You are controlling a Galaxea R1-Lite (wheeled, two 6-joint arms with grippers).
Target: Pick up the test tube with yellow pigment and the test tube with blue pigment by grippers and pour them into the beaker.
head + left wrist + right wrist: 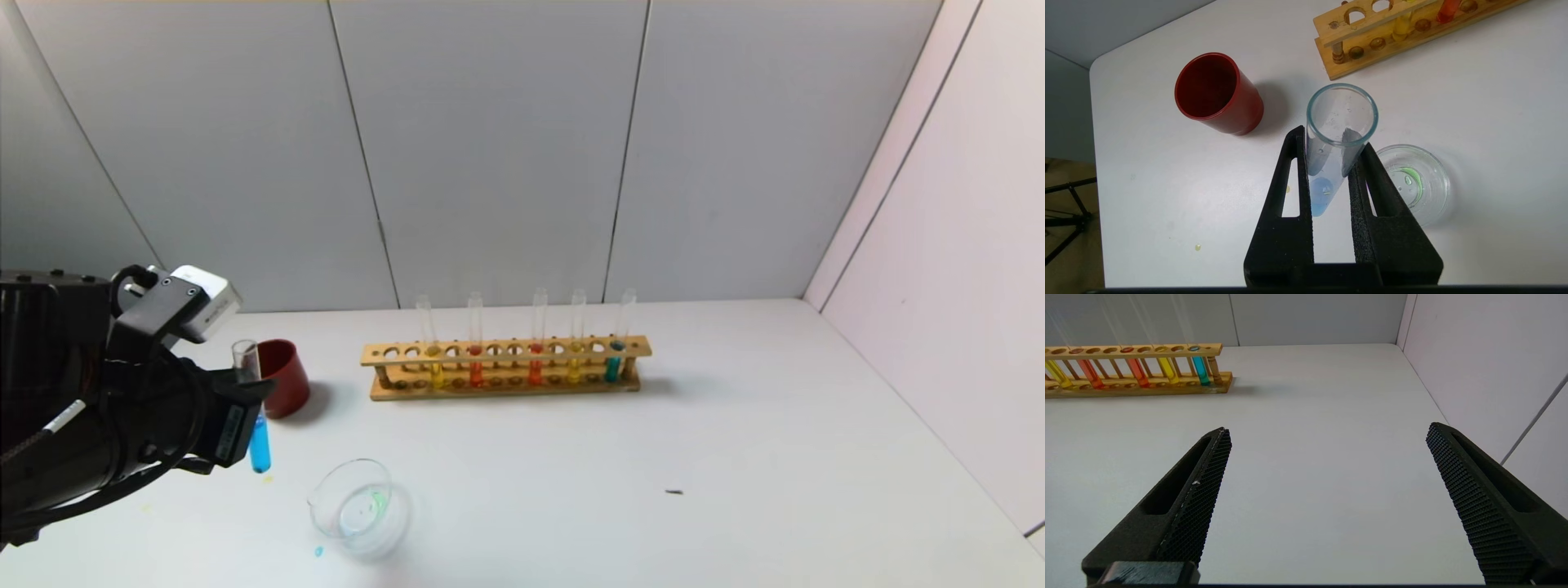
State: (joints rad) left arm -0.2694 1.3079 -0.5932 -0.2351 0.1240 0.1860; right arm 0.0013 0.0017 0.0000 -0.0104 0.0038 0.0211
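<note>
My left gripper [245, 392] is shut on the test tube with blue pigment [260, 445] and holds it upright above the table, left of the beaker [361, 506]. In the left wrist view the fingers clamp the tube [1319, 196] below its open mouth, with my left gripper [1333, 139] beside the beaker [1414, 183], which holds a greenish film. A test tube with yellow pigment [575, 367] stands in the wooden rack [506, 384]; another yellow one [436, 371] stands farther left. My right gripper [1327, 428] is open and empty over bare table; it is out of the head view.
A dark red cup [282, 377] stands behind the left gripper, also seen in the left wrist view [1218, 94]. The rack also holds two orange-red tubes and a teal-blue tube [613, 363]. Small drops lie on the table near the beaker [318, 551]. Walls close the back and right.
</note>
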